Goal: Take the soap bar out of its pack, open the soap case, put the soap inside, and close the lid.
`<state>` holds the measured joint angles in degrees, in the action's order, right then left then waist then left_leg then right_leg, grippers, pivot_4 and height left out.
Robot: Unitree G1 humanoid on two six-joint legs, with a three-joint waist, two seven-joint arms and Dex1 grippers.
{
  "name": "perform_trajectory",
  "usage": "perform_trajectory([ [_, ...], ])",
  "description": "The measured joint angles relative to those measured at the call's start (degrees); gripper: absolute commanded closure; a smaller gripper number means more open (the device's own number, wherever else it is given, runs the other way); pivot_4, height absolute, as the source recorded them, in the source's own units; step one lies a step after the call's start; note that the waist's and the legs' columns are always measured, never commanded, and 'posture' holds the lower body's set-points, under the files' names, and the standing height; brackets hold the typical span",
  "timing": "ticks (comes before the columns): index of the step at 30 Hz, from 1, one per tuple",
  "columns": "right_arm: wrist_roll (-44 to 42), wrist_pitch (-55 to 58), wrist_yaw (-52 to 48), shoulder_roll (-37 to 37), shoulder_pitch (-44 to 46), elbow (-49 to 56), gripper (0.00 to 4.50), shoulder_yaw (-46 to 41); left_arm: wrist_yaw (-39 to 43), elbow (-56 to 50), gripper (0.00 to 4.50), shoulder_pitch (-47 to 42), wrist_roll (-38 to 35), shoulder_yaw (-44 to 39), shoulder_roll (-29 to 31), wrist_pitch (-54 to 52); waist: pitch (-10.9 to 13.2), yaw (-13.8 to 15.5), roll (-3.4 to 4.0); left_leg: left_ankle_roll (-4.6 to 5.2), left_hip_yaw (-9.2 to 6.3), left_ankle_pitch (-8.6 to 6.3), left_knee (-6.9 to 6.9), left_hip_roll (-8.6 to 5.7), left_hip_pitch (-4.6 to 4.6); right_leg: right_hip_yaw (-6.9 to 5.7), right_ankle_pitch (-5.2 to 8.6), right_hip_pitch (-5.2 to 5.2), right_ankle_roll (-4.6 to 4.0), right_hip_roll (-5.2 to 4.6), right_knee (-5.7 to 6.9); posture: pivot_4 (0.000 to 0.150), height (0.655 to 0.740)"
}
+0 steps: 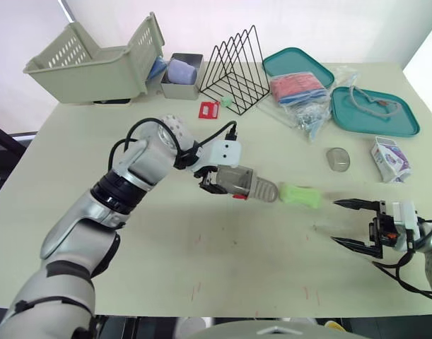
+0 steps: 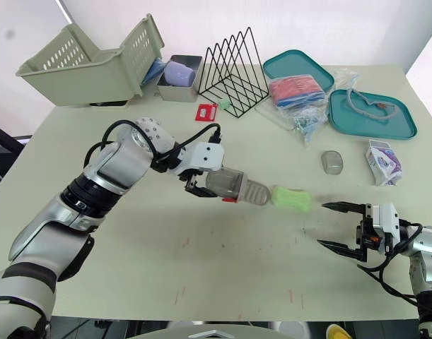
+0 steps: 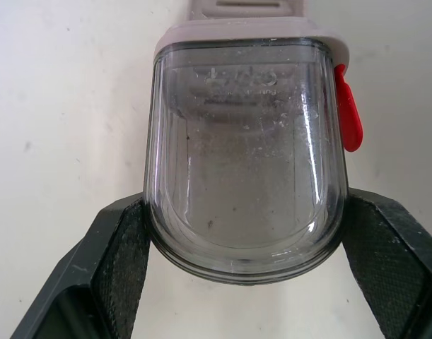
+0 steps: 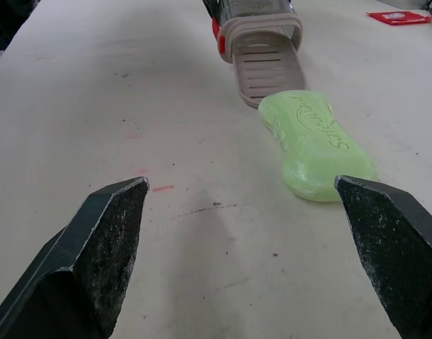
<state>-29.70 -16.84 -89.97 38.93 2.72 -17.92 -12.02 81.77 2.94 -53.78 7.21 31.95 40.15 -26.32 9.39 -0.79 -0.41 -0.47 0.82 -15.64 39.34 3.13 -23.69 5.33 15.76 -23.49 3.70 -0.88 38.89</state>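
Observation:
A green soap bar (image 1: 301, 195) lies bare on the table, its near end touching the beige slotted tray (image 4: 264, 67) that sticks out of the soap case. The case's clear lid shell (image 3: 245, 176) with a red clasp (image 3: 348, 116) sits between the fingers of my left gripper (image 1: 217, 180), which is shut on it at mid table. My right gripper (image 1: 354, 223) stands open to the right of the soap, fingers spread wide, with nothing between them. The torn soap pack (image 1: 389, 159) rests at the right edge.
A small grey lid-like piece (image 1: 338, 159) lies right of centre. Two teal trays (image 1: 375, 111), a bag of items (image 1: 300, 88), a black wire rack (image 1: 235, 69), a metal tin (image 1: 181, 76) and a beige basket (image 1: 95, 63) line the back. A red card (image 1: 209, 109) lies near the rack.

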Motion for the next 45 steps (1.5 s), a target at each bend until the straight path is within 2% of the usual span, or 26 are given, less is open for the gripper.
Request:
perform_trajectory([
  [9, 0.0, 0.0, 0.3, 0.0, 0.1, -0.9, 0.09, 0.0, 1.8, -0.3, 0.76, 5.6, -2.0, -3.3, 5.4, 3.5, 0.0, 0.1, 0.0, 0.0, 0.0, 0.0, 0.01, 0.01, 0.0, -0.01, 0.0, 0.0, 0.0, -0.01, 0.01, 0.15, 0.74],
  [19, 0.2, 0.0, 0.2, 0.1, 0.7, -1.1, 0.09, 0.0, 0.5, 0.6, 0.76, 8.9, -3.0, -6.5, 5.1, 7.4, 0.0, 0.1, 0.0, 0.0, 0.01, 0.0, 0.03, 0.0, 0.0, -0.01, 0.0, 0.0, 0.0, -0.02, 0.02, 0.15, 0.74],
  [20, 0.2, 0.0, 0.2, 0.1, 0.8, -1.1, 0.04, 0.0, 0.5, 0.7, 0.38, 8.9, -3.0, -6.6, 5.0, 7.4, 0.0, 0.1, 0.0, 0.0, 0.01, 0.0, 0.03, 0.0, 0.0, -0.01, 0.0, 0.0, 0.0, -0.02, 0.02, 0.15, 0.74],
  [45, 0.3, 0.6, 0.3, 1.3, 1.9, -1.2, 0.04, 0.1, -0.9, 2.9, 0.38, 9.8, -5.2, -9.1, 4.2, 8.2, 0.0, 0.0, 0.0, 0.0, 0.01, 0.0, 0.03, 0.0, 0.0, 0.0, 0.0, 0.0, 0.0, -0.01, 0.03, 0.15, 0.74],
])
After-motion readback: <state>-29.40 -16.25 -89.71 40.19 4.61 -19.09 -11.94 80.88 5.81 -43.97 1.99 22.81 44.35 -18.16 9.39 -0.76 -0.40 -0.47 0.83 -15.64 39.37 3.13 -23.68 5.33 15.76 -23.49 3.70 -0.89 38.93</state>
